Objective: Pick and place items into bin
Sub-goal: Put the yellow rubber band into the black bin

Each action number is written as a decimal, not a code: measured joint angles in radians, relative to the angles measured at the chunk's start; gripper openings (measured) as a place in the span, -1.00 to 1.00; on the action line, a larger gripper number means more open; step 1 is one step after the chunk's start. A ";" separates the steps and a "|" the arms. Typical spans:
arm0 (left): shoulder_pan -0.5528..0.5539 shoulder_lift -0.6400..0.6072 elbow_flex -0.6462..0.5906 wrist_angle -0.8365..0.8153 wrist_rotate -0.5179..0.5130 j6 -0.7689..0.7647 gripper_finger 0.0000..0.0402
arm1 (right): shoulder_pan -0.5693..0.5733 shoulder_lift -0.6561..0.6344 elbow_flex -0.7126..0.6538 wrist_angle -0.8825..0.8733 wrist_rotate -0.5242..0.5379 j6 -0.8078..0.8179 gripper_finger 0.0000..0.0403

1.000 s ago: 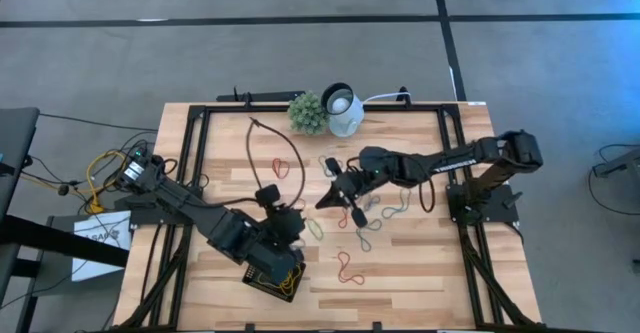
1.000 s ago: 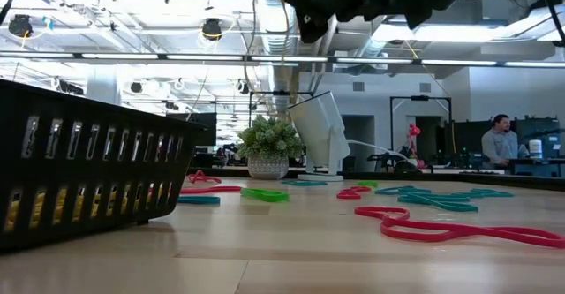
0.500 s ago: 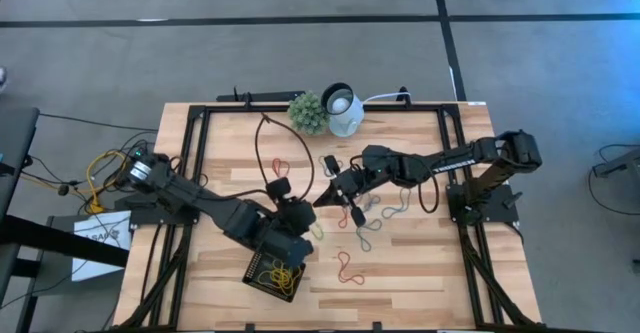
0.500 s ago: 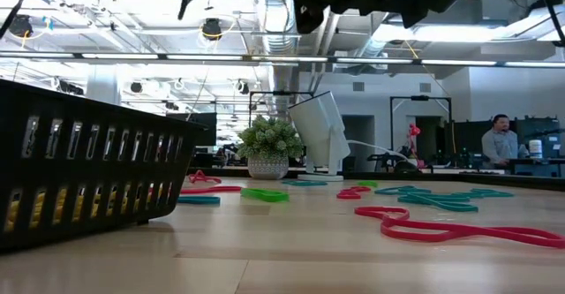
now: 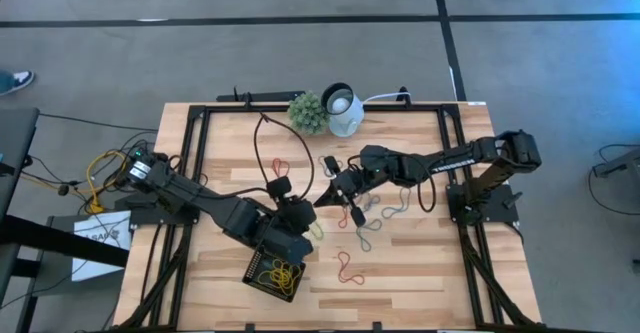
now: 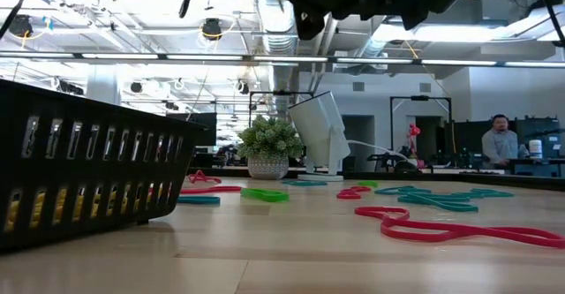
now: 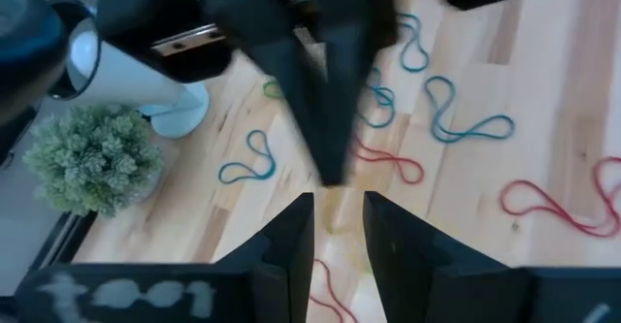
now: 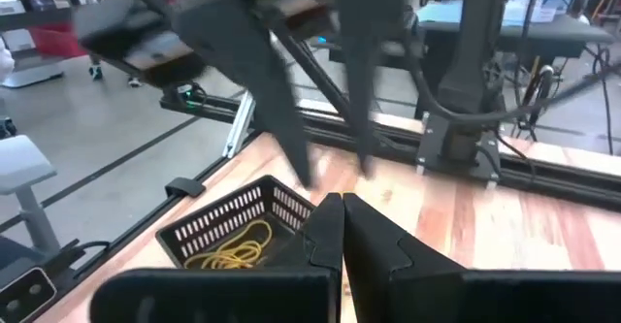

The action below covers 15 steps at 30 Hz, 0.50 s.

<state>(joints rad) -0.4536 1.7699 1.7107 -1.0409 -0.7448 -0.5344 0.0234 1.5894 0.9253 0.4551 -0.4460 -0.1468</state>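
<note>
the left gripper hangs near the bin, fingers a little apart, holding nothing visible. the right gripper is closed, above the loose bands. some yellow bands lie in the bin; many are left on the table.

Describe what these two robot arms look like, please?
Both arms are dark, jointed limbs. The left claw and right claw each end in two tapering black fingers. A thin dark cable loops above the left arm. The right arm bears small pale lettering.
</note>
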 joint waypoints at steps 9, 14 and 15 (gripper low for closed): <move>-0.002 0.000 0.000 -0.002 -0.005 0.002 -0.59 | -0.014 0.001 0.003 -0.009 -0.001 0.019 -1.00; 0.012 0.000 0.000 -0.023 0.000 0.003 -0.59 | -0.001 0.000 0.002 -0.006 -0.025 0.018 -1.00; 0.012 0.000 0.000 -0.023 0.000 0.004 -0.59 | 0.001 0.000 0.002 -0.005 -0.033 0.017 -1.00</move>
<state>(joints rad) -0.4414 1.7699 1.7107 -1.0639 -0.7448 -0.5305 0.0240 1.5893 0.9276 0.4496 -0.4789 -0.1300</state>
